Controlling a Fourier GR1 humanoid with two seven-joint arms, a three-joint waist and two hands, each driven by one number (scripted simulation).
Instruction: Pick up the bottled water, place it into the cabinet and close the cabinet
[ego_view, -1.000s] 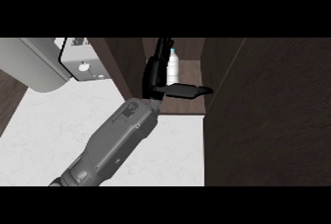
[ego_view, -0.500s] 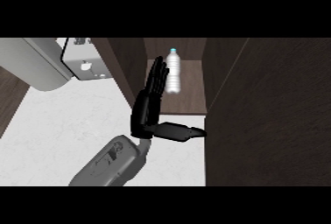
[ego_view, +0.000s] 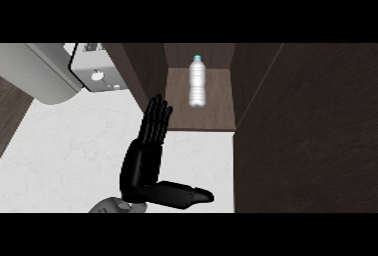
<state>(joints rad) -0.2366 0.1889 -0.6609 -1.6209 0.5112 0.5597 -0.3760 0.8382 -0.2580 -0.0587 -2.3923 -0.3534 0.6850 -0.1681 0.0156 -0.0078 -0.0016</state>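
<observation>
**Item: bottled water, in the cabinet, not held**

**Location.** The bottled water (ego_view: 197, 85) is inside the open cabinet (ego_view: 215, 119), toward the back of its brown floor, with the blue-green cap (ego_view: 197, 57) at the top. It touches neither side wall. It appears to stand upright.

**Hand.** Your left hand (ego_view: 151, 145) is over the white counter (ego_view: 66, 155), just in front of the cabinet's left wall. Its fingers are straight, its thumb juts sideways, and it is empty and apart from the bottle. Your right hand does not show.

**Handling (judged).**
- It is clear thin plastic and looks full, so expect moderate weight, manageable one-handed.
- The wall is smooth and probably slippery, and it will give if squeezed. It is not fragile.
- The body is round, so it will roll if laid flat and tip if nudged high.

**Where to hold.** If you must reseat it, curl round the middle of the body, below the shoulder, never the cap or neck.

**Status.** Placement looks done and closing remains. The dark panel (ego_view: 310, 130) at the right is likely the door.
</observation>
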